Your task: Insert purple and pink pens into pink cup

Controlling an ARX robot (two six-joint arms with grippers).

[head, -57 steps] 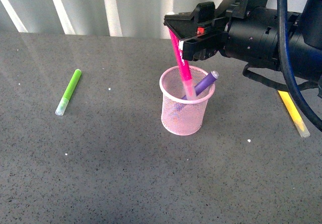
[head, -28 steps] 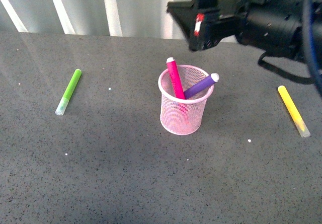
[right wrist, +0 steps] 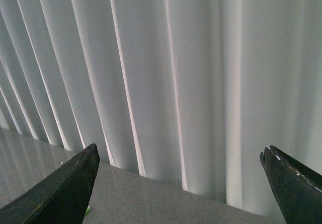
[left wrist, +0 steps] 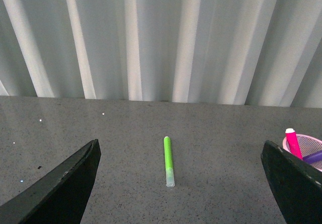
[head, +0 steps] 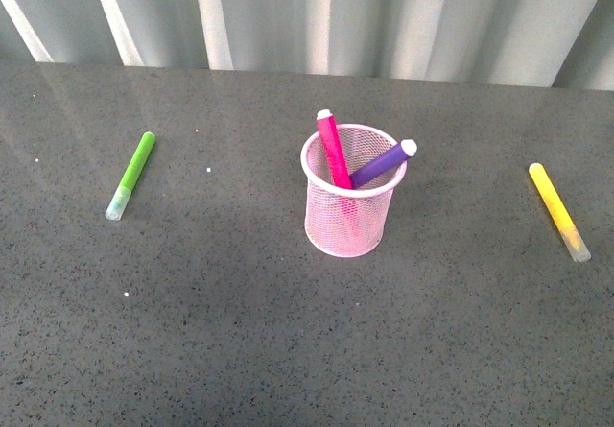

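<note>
right arm has left view; both pens (head: 336,154) rest in pink cup (head: 347,218).

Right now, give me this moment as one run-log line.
pink pen: in pink cup | purple pen: in cup | left gripper: open, empty | right gripper: open, empty
</note>
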